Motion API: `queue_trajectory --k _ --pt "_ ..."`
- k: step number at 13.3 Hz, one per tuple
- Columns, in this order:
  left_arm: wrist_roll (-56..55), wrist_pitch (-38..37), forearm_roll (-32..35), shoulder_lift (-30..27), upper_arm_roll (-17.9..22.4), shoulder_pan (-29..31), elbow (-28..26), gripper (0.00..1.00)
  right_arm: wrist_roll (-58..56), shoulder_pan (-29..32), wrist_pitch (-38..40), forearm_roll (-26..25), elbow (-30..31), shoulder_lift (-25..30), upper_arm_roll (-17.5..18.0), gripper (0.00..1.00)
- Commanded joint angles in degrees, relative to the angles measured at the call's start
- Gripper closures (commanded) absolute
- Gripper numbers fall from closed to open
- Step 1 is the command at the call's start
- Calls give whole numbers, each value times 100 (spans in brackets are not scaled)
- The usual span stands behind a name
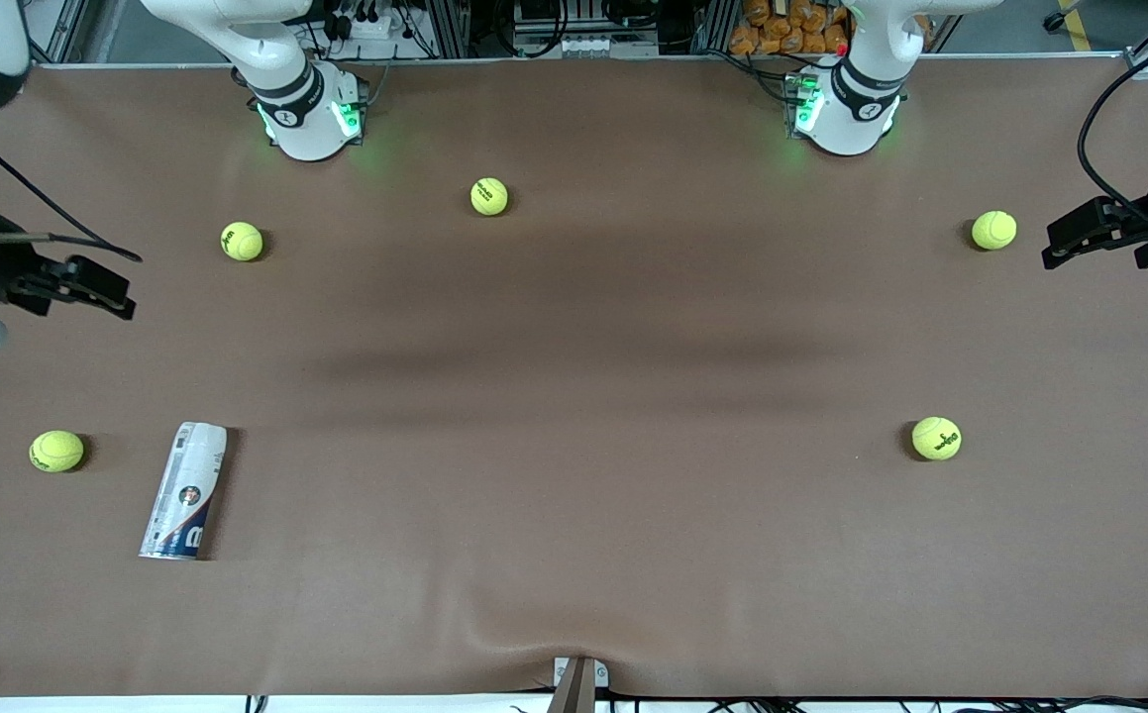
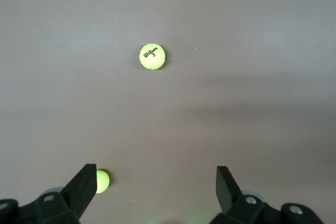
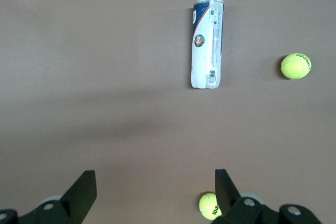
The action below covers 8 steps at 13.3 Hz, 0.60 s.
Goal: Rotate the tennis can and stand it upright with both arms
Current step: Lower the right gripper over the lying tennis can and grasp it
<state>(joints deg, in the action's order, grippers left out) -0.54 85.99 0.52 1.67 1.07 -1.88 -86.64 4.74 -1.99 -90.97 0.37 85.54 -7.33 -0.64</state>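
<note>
The tennis can (image 1: 185,492) lies on its side on the brown table, toward the right arm's end and near the front camera, with its navy end pointing at that camera. It also shows in the right wrist view (image 3: 207,43). My right gripper (image 1: 108,287) hangs open and empty over the table's edge at the right arm's end, well apart from the can; its jaws (image 3: 156,190) stand wide. My left gripper (image 1: 1064,243) hangs open and empty over the left arm's end of the table (image 2: 156,187), a long way from the can.
Several yellow-green tennis balls lie scattered: one beside the can (image 1: 56,451), one farther from the camera (image 1: 242,241), one mid-table near the bases (image 1: 489,196), two toward the left arm's end (image 1: 993,230) (image 1: 936,438). A small bracket (image 1: 578,678) sits at the front edge.
</note>
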Motion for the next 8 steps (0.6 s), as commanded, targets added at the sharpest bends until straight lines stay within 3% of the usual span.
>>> queue_trajectory --k 1,5,8 --pt "-149 -3 -17 -9 -37 38 42 0 -34 66 -87 -37 -20 -469 -59 0" --pt "-149 67 27 79 -11 47 51 0 -95 470 -1296 -151 -73 -1576 -85 0" --pt "-87 181 27 79 -11 56 60 0 -921 690 -1861 -204 -125 -2236 -85 0"
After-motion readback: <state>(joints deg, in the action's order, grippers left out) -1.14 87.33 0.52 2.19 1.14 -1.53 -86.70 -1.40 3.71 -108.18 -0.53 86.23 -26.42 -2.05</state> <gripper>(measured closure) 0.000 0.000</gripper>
